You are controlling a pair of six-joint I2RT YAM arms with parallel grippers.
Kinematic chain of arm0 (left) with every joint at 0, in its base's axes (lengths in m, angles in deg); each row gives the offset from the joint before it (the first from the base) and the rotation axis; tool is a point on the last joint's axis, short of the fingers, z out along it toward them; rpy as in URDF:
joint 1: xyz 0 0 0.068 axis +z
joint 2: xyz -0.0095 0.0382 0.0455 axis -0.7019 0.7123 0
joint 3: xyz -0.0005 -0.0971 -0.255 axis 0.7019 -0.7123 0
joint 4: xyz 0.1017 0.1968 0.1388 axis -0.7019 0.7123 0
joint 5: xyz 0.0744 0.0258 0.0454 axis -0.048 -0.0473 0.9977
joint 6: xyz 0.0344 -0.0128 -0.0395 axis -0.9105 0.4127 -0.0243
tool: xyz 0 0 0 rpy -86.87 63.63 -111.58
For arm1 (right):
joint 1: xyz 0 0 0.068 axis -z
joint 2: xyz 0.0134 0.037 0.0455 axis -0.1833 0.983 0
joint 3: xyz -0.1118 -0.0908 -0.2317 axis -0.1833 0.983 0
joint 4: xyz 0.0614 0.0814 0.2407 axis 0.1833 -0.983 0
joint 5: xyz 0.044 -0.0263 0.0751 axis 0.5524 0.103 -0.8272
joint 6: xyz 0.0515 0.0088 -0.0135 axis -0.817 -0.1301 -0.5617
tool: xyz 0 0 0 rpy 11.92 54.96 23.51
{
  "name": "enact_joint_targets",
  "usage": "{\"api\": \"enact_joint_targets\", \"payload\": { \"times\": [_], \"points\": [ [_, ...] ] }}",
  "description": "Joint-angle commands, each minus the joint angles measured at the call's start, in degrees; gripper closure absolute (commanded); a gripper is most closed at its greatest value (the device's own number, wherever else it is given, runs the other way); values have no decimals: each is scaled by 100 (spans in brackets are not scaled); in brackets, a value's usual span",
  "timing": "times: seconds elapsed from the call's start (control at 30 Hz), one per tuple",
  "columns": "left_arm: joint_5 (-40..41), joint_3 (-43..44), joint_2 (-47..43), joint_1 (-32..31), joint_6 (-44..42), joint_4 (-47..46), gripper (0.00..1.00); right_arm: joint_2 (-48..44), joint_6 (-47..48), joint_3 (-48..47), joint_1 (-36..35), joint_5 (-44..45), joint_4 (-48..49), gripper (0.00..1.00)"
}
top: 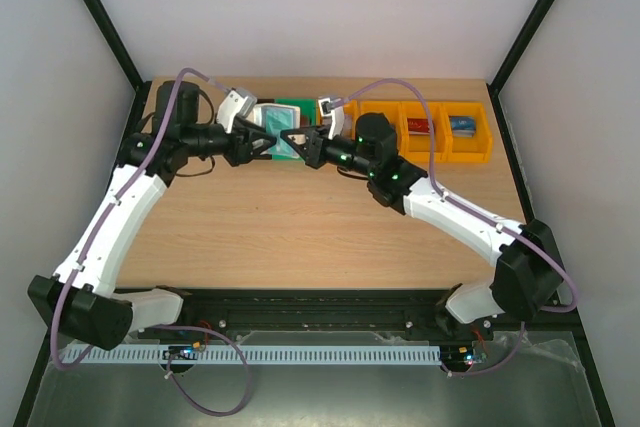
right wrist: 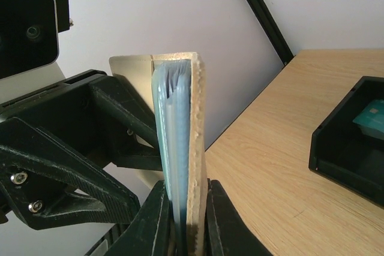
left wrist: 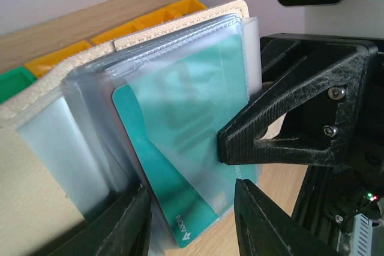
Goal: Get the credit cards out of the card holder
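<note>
The card holder (top: 272, 129) is held upright above the back of the table, cream outside (left wrist: 36, 166) with pale see-through sleeves. My right gripper (right wrist: 183, 220) is shut on its right edge, one finger on each face (right wrist: 193, 124). A teal credit card (left wrist: 174, 184) sticks slantwise out of a sleeve, its printed corner lowest. My left gripper (left wrist: 192, 223) stands open around that corner, with a gap to the right finger (left wrist: 258, 220). In the top view the two grippers (top: 262, 142) (top: 300, 139) meet at the holder.
A green bin (top: 293, 107) lies right behind the holder. Orange bins (top: 468, 147) along the back right hold a red card (top: 418, 127) and a blue card (top: 462, 125). A black bin (right wrist: 348, 148) with a teal card (right wrist: 373, 115) sits at the back left.
</note>
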State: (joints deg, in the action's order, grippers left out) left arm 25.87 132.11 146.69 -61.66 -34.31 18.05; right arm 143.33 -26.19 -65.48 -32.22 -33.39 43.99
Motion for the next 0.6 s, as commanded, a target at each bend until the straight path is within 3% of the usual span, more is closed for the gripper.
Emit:
{"api": "enact_joint_targets", "payload": {
  "times": [0.0,0.33,0.47,0.57],
  "points": [
    [-2033,-169,-233,-585,-162,139,61,109,214,19,-344,-382,396,98],
    [-2441,-517,-220,-542,251,-342,58,127,191,54,-336,-371,342,98],
    [-2718,-569,-221,-543,520,-594,51,271,49,6,-337,-648,527,98],
    [-2422,-76,-165,-542,330,-205,41,279,-46,-12,-341,-775,634,98]
  ]
}}
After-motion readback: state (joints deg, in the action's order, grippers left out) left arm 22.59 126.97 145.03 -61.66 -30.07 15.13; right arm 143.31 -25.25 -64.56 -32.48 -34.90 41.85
